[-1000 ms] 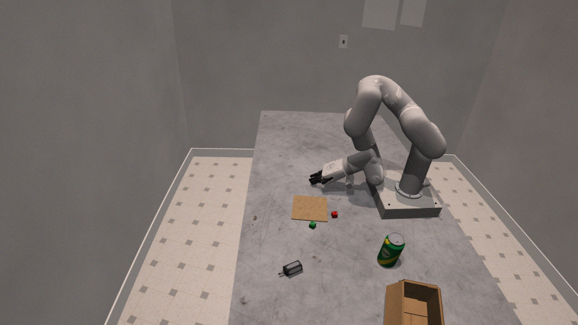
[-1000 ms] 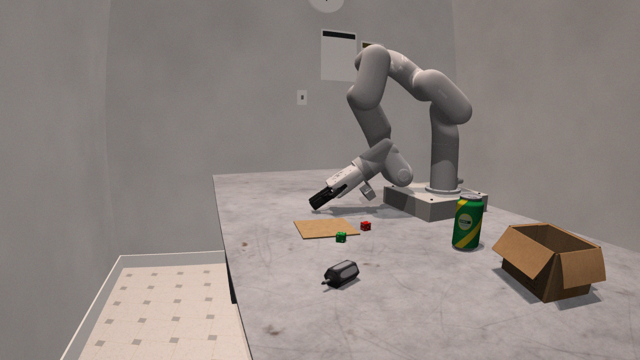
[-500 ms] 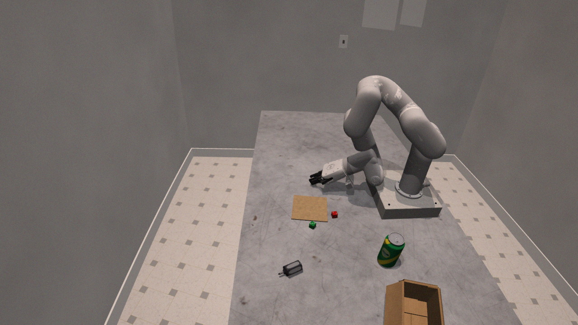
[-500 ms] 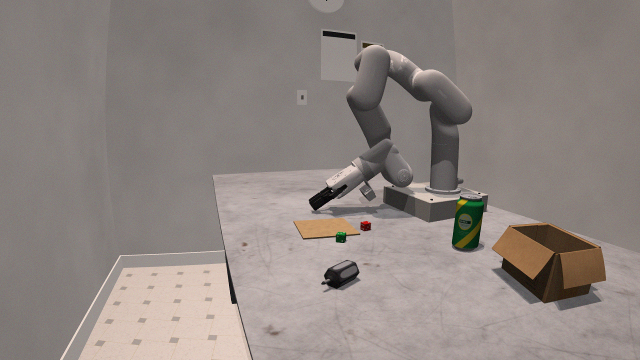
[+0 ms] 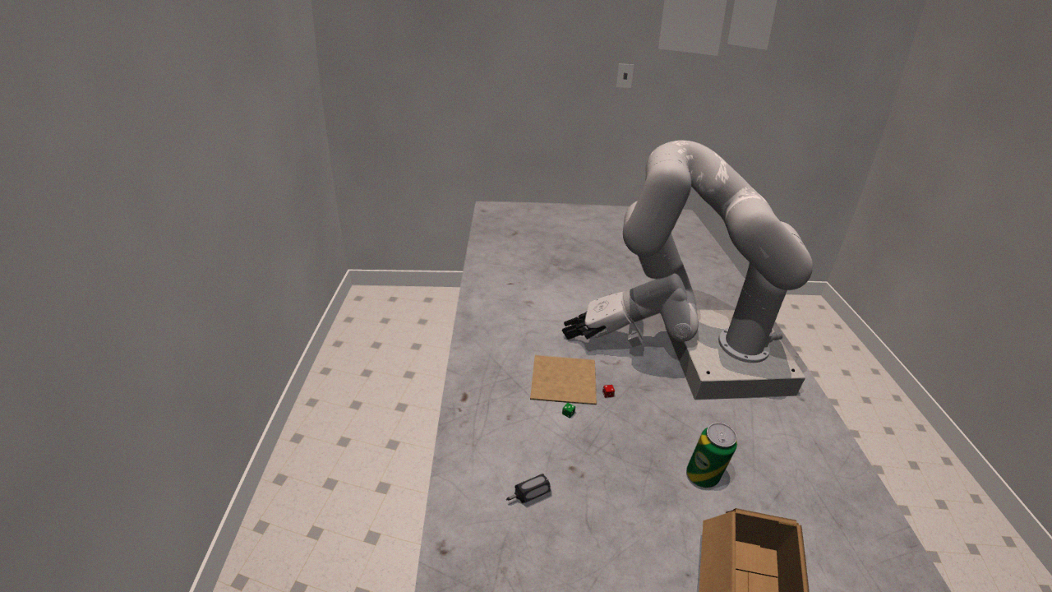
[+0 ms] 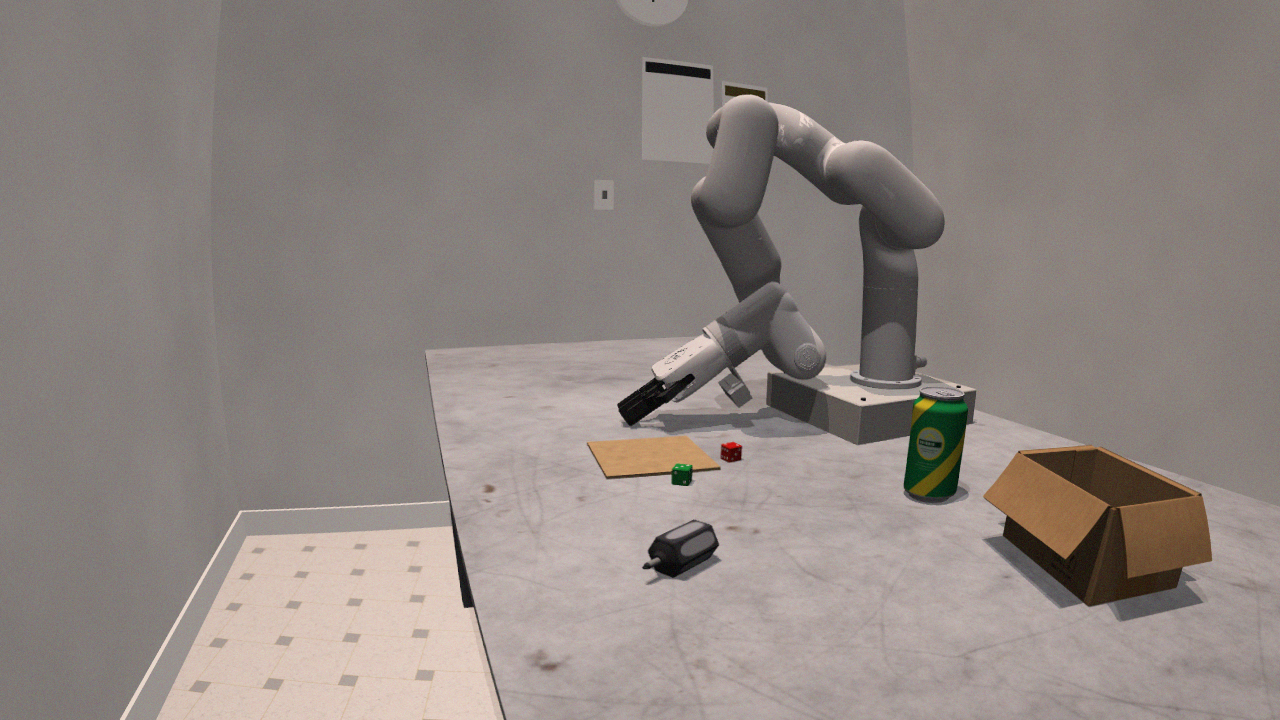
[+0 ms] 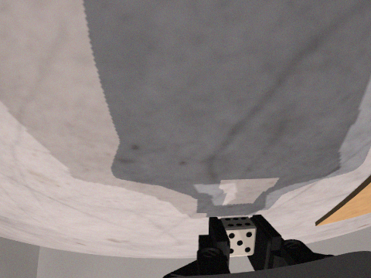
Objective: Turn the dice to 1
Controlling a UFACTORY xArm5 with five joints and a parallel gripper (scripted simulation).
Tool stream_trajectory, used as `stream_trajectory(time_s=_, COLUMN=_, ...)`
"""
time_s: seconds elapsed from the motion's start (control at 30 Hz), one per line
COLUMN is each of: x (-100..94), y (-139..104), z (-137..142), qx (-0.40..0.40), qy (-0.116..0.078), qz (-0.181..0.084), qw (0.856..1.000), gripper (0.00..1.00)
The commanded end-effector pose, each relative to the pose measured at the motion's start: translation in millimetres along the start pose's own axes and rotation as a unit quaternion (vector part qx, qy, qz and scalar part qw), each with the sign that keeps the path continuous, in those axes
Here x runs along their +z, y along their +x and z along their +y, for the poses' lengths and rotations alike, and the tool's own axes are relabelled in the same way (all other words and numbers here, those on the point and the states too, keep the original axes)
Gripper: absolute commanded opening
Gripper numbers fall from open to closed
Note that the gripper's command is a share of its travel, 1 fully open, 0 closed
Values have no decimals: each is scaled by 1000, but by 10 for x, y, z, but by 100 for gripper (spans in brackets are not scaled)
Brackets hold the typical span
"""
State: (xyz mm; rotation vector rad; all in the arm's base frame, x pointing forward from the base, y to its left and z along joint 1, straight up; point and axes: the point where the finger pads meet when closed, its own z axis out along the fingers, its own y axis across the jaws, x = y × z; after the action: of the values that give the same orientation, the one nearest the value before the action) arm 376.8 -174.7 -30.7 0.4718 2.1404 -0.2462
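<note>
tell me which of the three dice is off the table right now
The white die: it is pinched between the fingers of the gripper, above the table. The green die and red die sit on the table beside the mat.

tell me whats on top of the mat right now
Nothing shows on the mat. The green die and red die sit beside it on the table; the pincer holds the white die off it.

Green-yellow soda can (image 6: 935, 443) upright near right table edge. Open cardboard box (image 6: 1106, 522) toward front right corner, flaps out. Small dark grey gadget (image 6: 683, 547) lying nearer left edge, well apart from both.
</note>
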Motion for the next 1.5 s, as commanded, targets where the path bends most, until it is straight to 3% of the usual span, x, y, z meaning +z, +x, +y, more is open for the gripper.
stream_trajectory(time_s=0.0, x=2, y=-4, z=0, qx=0, qy=0, qz=-1, qw=1000, gripper=15)
stream_trajectory(time_s=1.13, x=2, y=-4, z=0, qx=0, qy=0, qz=-1, qw=1000, gripper=15)
stream_trajectory(time_s=1.47, x=2, y=-4, z=0, qx=0, qy=0, qz=-1, qw=1000, gripper=32)
